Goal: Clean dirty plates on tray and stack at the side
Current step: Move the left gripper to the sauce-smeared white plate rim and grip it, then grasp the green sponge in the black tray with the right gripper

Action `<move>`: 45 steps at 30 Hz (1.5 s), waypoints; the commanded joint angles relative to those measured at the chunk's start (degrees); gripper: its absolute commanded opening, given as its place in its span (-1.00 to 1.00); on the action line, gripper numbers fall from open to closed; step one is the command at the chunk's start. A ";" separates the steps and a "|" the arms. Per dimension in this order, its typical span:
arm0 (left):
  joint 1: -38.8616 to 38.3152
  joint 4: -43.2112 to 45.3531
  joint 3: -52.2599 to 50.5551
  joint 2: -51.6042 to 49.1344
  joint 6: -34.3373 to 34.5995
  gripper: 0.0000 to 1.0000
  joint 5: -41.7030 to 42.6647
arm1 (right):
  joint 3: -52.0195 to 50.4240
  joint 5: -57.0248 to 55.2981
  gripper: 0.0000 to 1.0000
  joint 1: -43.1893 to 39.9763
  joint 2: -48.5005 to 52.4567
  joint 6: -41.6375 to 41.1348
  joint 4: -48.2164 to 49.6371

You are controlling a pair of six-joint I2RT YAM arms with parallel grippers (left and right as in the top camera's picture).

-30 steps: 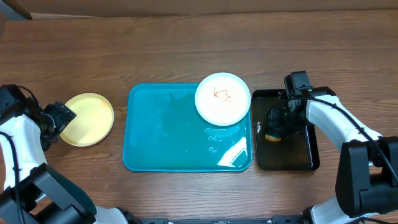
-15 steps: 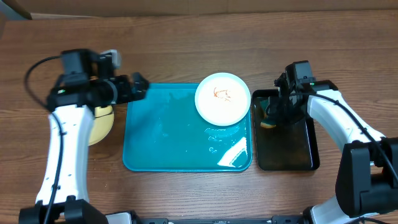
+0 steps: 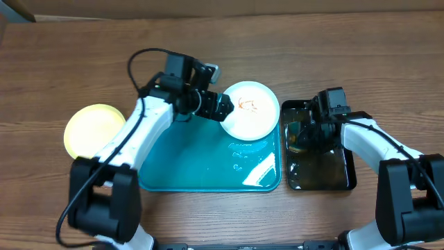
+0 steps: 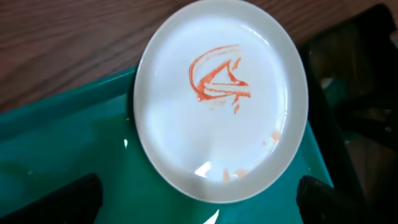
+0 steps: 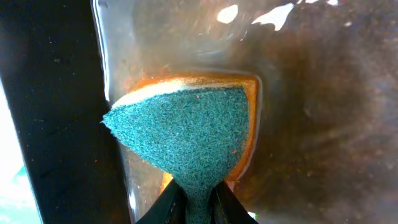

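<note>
The left end effector (image 3: 220, 105) hovers wide open and empty at the left rim of the smeared white plate (image 3: 250, 111). This plate overhangs the far-right corner of the teal tray (image 3: 180, 163), whose middle lies bare. The right end effector (image 5: 193, 208) pinches a sponge (image 5: 186, 130) inside the black tray (image 3: 333, 173). The yellow plate (image 3: 83, 132) sits on the surface (image 3: 69, 55), left of the teal tray.

Bright even light; glare on tray (image 3: 258, 173).

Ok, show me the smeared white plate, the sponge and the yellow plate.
white plate (image 4: 221, 118), left wrist view, middle of its face.
sponge (image 5: 186, 134), right wrist view, middle of its green scouring face.
yellow plate (image 3: 90, 132), overhead view, centre of its visible face.
</note>
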State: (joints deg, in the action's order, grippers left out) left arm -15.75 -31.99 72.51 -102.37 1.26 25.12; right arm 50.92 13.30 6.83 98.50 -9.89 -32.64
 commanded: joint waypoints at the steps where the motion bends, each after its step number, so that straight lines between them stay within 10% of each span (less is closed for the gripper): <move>1: -0.59 1.77 0.72 -3.78 0.37 1.00 0.85 | -2.95 -1.66 -0.70 0.17 2.47 -1.01 -1.86; 9: -1.46 5.35 0.72 -8.55 4.09 0.45 1.77 | -2.95 -1.64 -0.70 0.17 2.47 -1.03 -2.38; 17: -2.64 5.55 0.72 -13.14 4.09 0.53 -1.25 | -2.95 -1.66 -0.70 0.17 2.47 -1.01 -3.45; 20: -2.51 3.67 0.74 -13.18 4.07 0.01 -1.77 | -2.95 -1.66 -0.70 0.17 2.47 -1.01 -3.69; 31: -0.39 -10.82 0.72 -13.14 3.23 -0.92 -5.11 | -2.95 -1.66 -0.53 0.17 2.47 -1.01 -6.08; 45: -0.39 -17.73 0.72 -13.14 3.50 -0.92 -6.08 | 9.97 -1.70 -0.78 0.17 2.21 -1.01 -22.10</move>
State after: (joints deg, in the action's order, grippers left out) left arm -16.40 -49.39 73.28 -114.45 5.37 21.74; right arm 56.60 13.63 6.90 100.05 -10.66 -52.34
